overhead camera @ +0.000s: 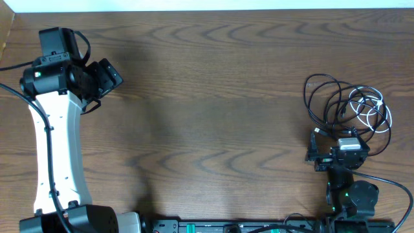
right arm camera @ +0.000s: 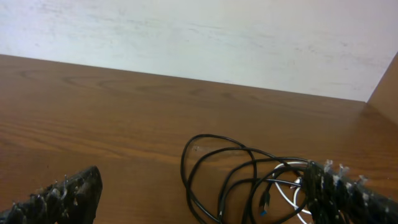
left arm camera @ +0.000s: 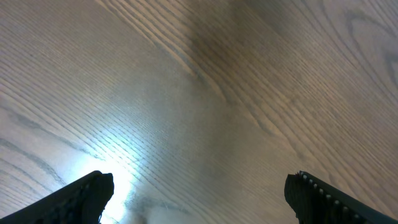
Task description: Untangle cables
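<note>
You have two cables in one tangle at the right side of the desk [overhead camera: 213, 97]: a long black cable [overhead camera: 336, 97] in several loops, and a shorter white cable [overhead camera: 370, 107] coiled among them. Your right tool [right arm camera: 202, 196] sits at the tangle's near edge, fingers wide apart, gripping nothing. Your left tool [left arm camera: 198, 190] hangs over bare wood far left, fingers likewise spread, empty.

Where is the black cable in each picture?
Overhead: the black cable lies looped at the far right, halfway down, tangled with the white cable.
Left wrist: not in it; only the table shows.
Right wrist: the black cable is at the bottom, right of centre.
Shared landmark: the white cable, lying among the black loops in both of those views.
</note>
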`<action>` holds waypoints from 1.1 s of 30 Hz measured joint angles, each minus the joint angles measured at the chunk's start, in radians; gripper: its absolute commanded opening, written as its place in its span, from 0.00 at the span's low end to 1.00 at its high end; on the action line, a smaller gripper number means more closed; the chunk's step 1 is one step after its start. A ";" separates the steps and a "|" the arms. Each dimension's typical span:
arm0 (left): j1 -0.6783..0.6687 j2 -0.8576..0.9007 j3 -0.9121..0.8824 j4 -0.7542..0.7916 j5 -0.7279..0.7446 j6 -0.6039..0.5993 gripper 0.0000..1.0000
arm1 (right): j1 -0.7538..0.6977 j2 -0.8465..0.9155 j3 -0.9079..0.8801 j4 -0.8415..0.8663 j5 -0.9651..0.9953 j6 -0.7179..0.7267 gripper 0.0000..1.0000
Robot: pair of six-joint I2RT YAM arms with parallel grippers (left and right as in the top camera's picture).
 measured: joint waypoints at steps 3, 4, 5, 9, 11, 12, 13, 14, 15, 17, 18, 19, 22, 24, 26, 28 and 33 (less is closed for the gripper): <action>0.000 0.000 0.000 0.000 0.000 0.000 0.93 | 0.000 0.000 0.000 0.000 0.000 0.000 0.99; 0.000 0.000 0.000 0.000 0.000 0.000 0.94 | 0.000 0.000 0.000 0.000 0.000 0.000 0.99; 0.000 0.000 0.000 0.000 0.000 0.000 0.93 | 0.000 0.000 0.000 0.000 0.000 -0.002 0.99; 0.000 0.000 0.000 0.000 0.000 0.000 0.93 | 0.000 0.000 0.000 0.000 0.000 -0.002 0.99; 0.000 0.000 0.000 0.000 0.000 0.000 0.93 | 0.000 0.000 0.000 0.000 0.000 -0.002 0.99; 0.000 0.000 0.000 0.000 0.000 0.000 0.94 | 0.000 0.000 0.000 0.000 0.000 -0.002 0.99; 0.000 0.000 0.000 0.000 0.000 0.000 0.94 | 0.000 0.000 0.000 0.000 0.000 -0.002 0.99; 0.000 0.000 0.000 0.000 0.000 0.000 0.93 | 0.000 0.000 0.000 0.000 0.000 -0.002 0.99; 0.000 0.000 0.000 0.000 0.000 0.000 0.93 | 0.000 0.000 0.000 0.000 0.000 -0.002 0.99; 0.000 0.000 0.000 0.000 0.000 0.000 0.94 | 0.000 0.000 0.000 0.000 0.000 -0.002 0.99; 0.000 0.000 0.000 0.000 0.000 0.000 0.94 | 0.000 0.000 0.000 0.000 0.000 -0.002 0.99; 0.000 0.000 0.000 0.000 0.000 0.000 0.93 | 0.000 0.000 0.000 0.000 0.000 -0.002 0.99; -0.005 0.000 -0.003 0.000 0.000 0.000 0.93 | 0.000 0.000 0.000 0.000 0.000 -0.002 0.99; -0.011 0.000 -0.015 0.000 0.000 0.000 0.93 | 0.000 0.000 0.000 0.000 0.000 -0.002 0.99; -0.017 0.000 -0.033 0.000 0.000 0.000 0.94 | 0.000 0.000 0.000 0.000 0.000 -0.002 0.99; -0.019 0.000 -0.055 0.000 0.000 0.000 0.93 | 0.000 0.000 0.000 0.000 0.000 -0.002 0.99; -0.019 0.000 -0.130 0.003 0.000 0.000 0.93 | 0.000 0.000 0.000 0.000 0.000 -0.002 0.99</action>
